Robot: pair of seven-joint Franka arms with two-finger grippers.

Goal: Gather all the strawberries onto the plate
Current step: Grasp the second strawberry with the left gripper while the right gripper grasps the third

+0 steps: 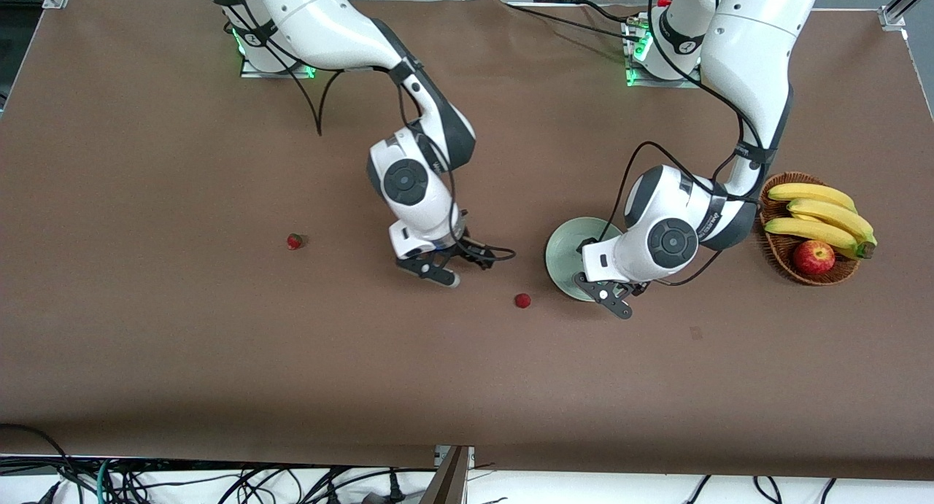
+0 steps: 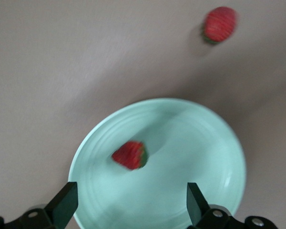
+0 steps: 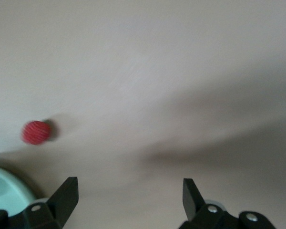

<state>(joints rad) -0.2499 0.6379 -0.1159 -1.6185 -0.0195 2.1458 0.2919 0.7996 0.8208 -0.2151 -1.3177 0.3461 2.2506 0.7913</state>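
Observation:
The pale green plate [image 1: 565, 252] lies mid-table and fills the lower middle of the left wrist view [image 2: 190, 143]. One strawberry [image 2: 130, 155] lies in the plate; the left arm's hand hides it in the front view. My left gripper [image 1: 604, 294] [image 2: 131, 200] hangs open over the plate's rim, nothing between its fingers. A second strawberry [image 1: 522, 300] [image 2: 220, 24] [image 3: 36, 132] rests on the table just beside the plate, toward the right arm's end. My right gripper [image 1: 458, 265] [image 3: 131, 195] stands open and empty over bare table near it. A third strawberry [image 1: 295, 241] lies farther toward the right arm's end.
A brown woven basket [image 1: 773, 252] with bananas [image 1: 821, 216] and a red apple [image 1: 813, 257] sits close to the plate at the left arm's end. The brown table cover [image 1: 219, 343] stretches wide toward the front camera.

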